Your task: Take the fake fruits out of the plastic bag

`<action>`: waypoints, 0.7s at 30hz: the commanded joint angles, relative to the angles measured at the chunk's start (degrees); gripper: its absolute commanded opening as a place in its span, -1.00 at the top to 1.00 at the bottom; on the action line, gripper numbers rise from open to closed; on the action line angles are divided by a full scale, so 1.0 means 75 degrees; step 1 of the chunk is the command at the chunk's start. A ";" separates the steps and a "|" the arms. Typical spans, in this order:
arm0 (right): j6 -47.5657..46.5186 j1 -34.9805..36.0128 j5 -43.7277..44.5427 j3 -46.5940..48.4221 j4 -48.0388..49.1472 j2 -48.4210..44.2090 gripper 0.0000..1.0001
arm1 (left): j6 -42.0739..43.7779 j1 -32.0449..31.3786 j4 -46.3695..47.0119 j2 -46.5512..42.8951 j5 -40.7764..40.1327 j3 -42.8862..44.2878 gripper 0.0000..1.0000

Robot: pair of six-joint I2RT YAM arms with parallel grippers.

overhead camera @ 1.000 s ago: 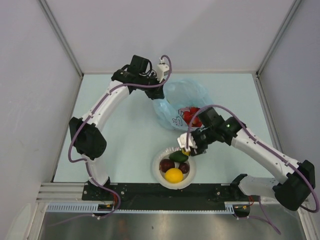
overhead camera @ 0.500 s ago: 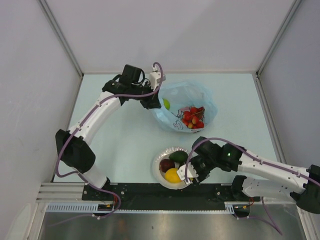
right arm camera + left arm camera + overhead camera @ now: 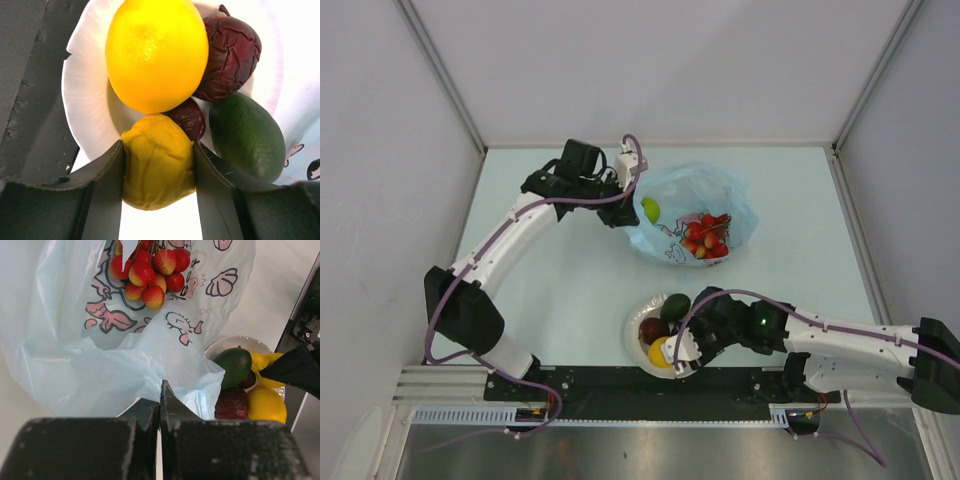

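Fake fruits (image 3: 655,330) lie in two places: a lemon (image 3: 155,50), an avocado (image 3: 245,135) and two dark red round ones (image 3: 230,55) sit packed together in the white bowl (image 3: 87,115) near the arm bases, while a red bunch (image 3: 150,270) and a small green fruit (image 3: 649,208) are in the plastic bag (image 3: 720,195), well apart on the far side of the tabletop (image 3: 570,270). The right pincer (image 3: 159,147) is clenched around a wrinkled yellow fruit (image 3: 157,185), held at the bowl's right rim and touching the lemon and the smaller dark red one. The left pincer (image 3: 160,390) is clamped on a fold of the bag's edge, fingers pressed together with film between them, the bag's mouth gaping beside it. These fruits look like light, hard plastic, so the smooth round ones will probably squirt out of a shallow pinch; a grip across the widest part should hold best. The red bunch is lumpy and likely loose-jointed, so taking it across the cluster or by its stem seems safest. The bag is thin, limp and crinkly, and will likely sag shut over its contents unless its rim is held up.
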 commanded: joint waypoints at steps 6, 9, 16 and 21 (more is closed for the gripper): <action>-0.0323 0.0049 -0.0276 -0.0128 0.0499 0.0160 0.09 | -0.0115 0.0041 0.0235 -0.0459 0.0287 -0.0263 1.00; -0.0440 0.0049 -0.0394 -0.0163 0.0452 0.0160 -0.11 | -0.0127 0.0041 0.0270 -0.0448 0.0346 -0.0286 1.00; -0.0862 0.0049 -0.0722 -0.0210 0.0172 -0.0283 -0.82 | -0.0221 0.0041 0.0364 -0.0331 0.0451 -0.0263 1.00; -0.1225 0.0038 -0.0360 -0.0129 -0.0203 -0.1432 -0.99 | -0.0385 0.0041 0.0434 -0.0108 0.0627 -0.0018 1.00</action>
